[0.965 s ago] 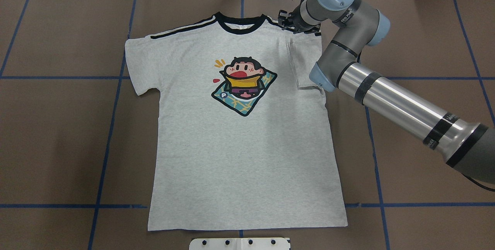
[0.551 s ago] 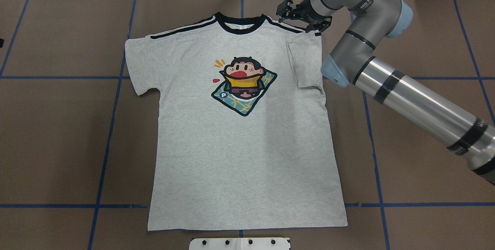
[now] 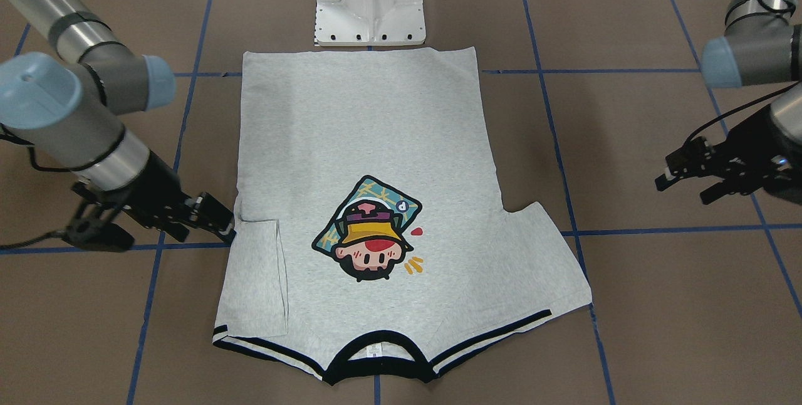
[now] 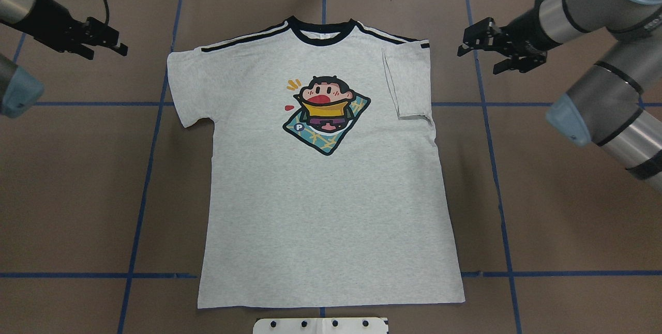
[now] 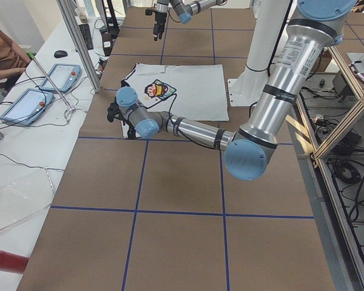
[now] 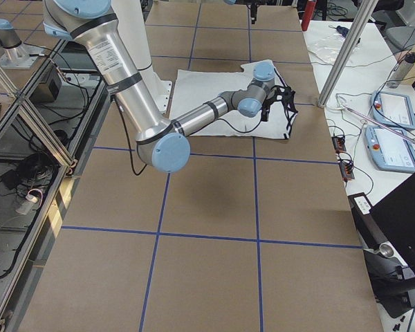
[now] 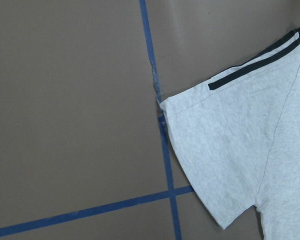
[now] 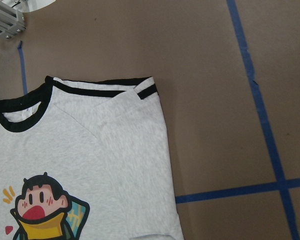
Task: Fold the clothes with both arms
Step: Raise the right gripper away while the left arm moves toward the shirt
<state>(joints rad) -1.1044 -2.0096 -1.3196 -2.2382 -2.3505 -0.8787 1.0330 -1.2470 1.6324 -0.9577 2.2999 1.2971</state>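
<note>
Grey T-shirt [image 4: 326, 220] lying flat on our worktop [image 4: 569, 220], print facing up.
We see both claws released, gripping nothing: the left claw [image 4: 108, 50] hangs beyond the T-shirt's spread sleeve [image 4: 189, 86], and the right claw [image 4: 478, 57] hangs beyond its folded sleeve [image 4: 411, 86]. Both are clear of the cloth.

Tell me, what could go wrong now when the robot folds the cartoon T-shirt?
1. The folded sleeve lies loose, nothing holding it; tugging the T-shirt could flip it open.
2. The other sleeve is spread flat, and the left gripper hangs open over bare table; a shallow grab might catch only the top layer and fold crooked.
3. The right gripper is open too, off the shirt, so nothing steadies the cloth.
</note>
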